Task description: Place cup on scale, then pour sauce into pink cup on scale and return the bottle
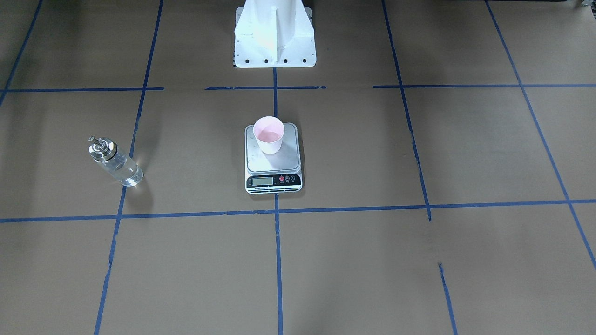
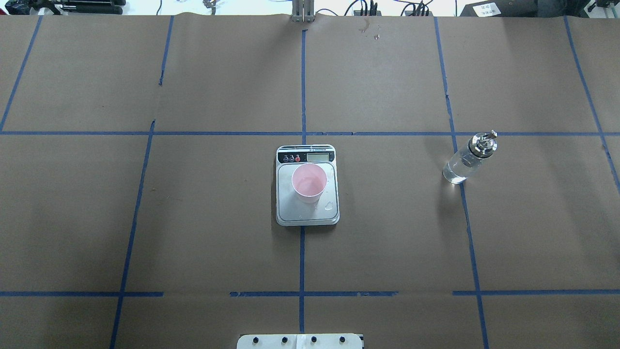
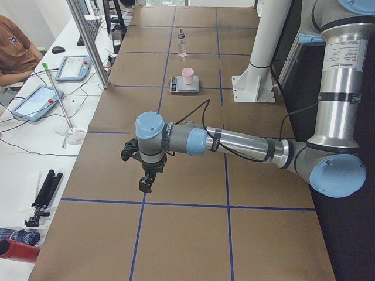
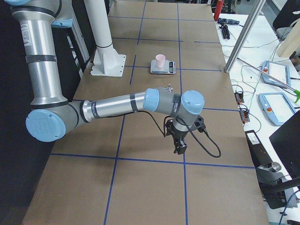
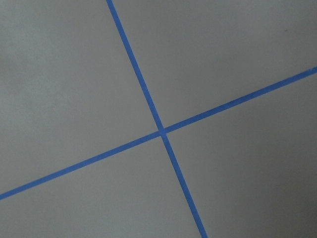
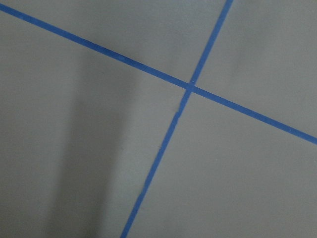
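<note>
The pale pink cup (image 1: 268, 135) stands upright on the steel scale (image 1: 279, 163) at the table's middle; both also show in the overhead view, the cup (image 2: 309, 183) on the scale (image 2: 290, 213). Its inside looks wet and pinkish. The glass bottle (image 1: 116, 163) with a metal cap stands upright on the robot's right side (image 2: 467, 160), with clear sauce (image 2: 455, 173) low in it. My left gripper (image 3: 146, 184) and right gripper (image 4: 179, 149) hang over bare table far from these; I cannot tell whether they are open or shut.
The robot's white base (image 1: 274, 37) stands behind the scale. Blue tape lines (image 2: 302, 87) grid the brown paper table. Both wrist views show only tape crossings. Operators' desks with tablets (image 3: 35, 102) and a metal post (image 3: 91, 44) line the far edge.
</note>
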You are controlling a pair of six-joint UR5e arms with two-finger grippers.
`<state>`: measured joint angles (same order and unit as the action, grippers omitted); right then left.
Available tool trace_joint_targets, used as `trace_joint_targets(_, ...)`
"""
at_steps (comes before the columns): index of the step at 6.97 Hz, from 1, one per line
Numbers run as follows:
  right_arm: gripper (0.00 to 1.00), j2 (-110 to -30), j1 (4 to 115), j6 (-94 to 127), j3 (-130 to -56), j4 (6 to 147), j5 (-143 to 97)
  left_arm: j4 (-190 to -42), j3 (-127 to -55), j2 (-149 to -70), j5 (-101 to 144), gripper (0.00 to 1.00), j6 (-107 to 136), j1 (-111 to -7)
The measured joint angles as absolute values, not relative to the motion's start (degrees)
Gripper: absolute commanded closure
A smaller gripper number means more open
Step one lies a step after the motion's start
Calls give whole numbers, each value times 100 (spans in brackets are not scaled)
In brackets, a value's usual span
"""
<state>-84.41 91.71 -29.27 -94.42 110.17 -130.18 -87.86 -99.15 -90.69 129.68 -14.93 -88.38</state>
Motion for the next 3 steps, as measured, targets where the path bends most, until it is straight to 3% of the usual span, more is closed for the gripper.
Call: trace_joint_targets(3, 0, -8806, 9232, -1560, -9030, 9746, -13275, -8785, -9818, -8803, 12966, 0, -1496, -8841)
